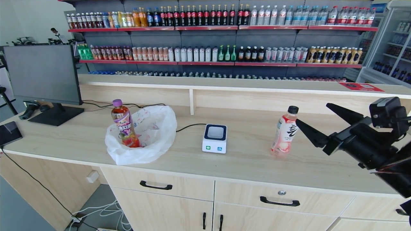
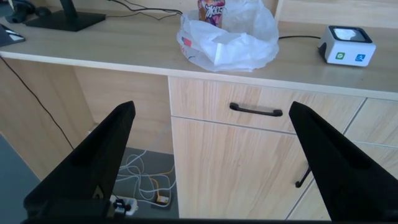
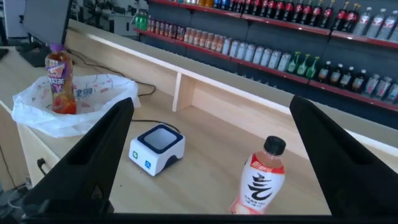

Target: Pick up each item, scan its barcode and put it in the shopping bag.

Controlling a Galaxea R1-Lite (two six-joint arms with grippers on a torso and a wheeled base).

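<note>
A pink bottle with a black cap (image 1: 284,132) (image 3: 261,181) stands upright on the wooden counter (image 1: 244,154), right of the white barcode scanner (image 1: 214,138) (image 3: 157,148) (image 2: 347,45). My right gripper (image 1: 316,123) is open, just right of that bottle, fingers spread and holding nothing. A purple-capped bottle of red drink (image 1: 124,124) (image 3: 60,80) stands inside the white shopping bag (image 1: 144,141) (image 2: 230,38) (image 3: 93,106) at the counter's left. My left gripper (image 2: 211,168) is open, low in front of the counter's drawers, below the bag.
A monitor (image 1: 43,75) on its stand sits at the counter's far left, with a tablet (image 1: 9,133) near the edge and cables behind the bag. A raised wooden ledge (image 1: 224,86) runs along the back. Drawers with black handles (image 2: 255,111) face the left gripper.
</note>
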